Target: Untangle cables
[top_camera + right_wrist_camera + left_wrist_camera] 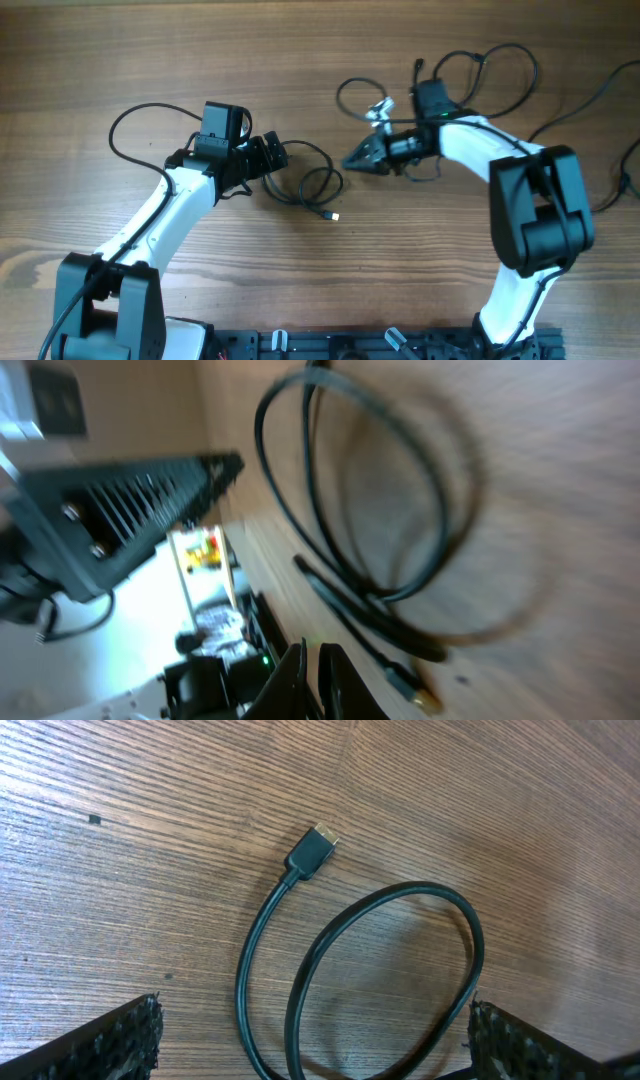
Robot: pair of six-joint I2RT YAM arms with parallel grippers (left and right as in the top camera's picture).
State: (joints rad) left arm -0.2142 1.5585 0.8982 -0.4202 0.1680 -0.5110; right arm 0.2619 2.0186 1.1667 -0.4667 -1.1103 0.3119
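A thin black cable (302,188) lies coiled on the wood between the two arms, its plug (334,215) pointing toward the right. My left gripper (272,156) stands open just left of the coil. In the left wrist view the loop (400,890) and plug (315,845) lie ahead of that gripper (315,1055), and part of the loop runs between its fingertips (125,1040). My right gripper (355,160) is shut just right of the coil, with nothing seen between its fingers (300,680). The right wrist view shows the coil (380,618), blurred. A second cable (340,95) curls behind the right gripper.
Loose black cables loop across the back right of the table. The left arm's own wire (125,125) arcs at the left. A black rail (380,345) runs along the front edge.
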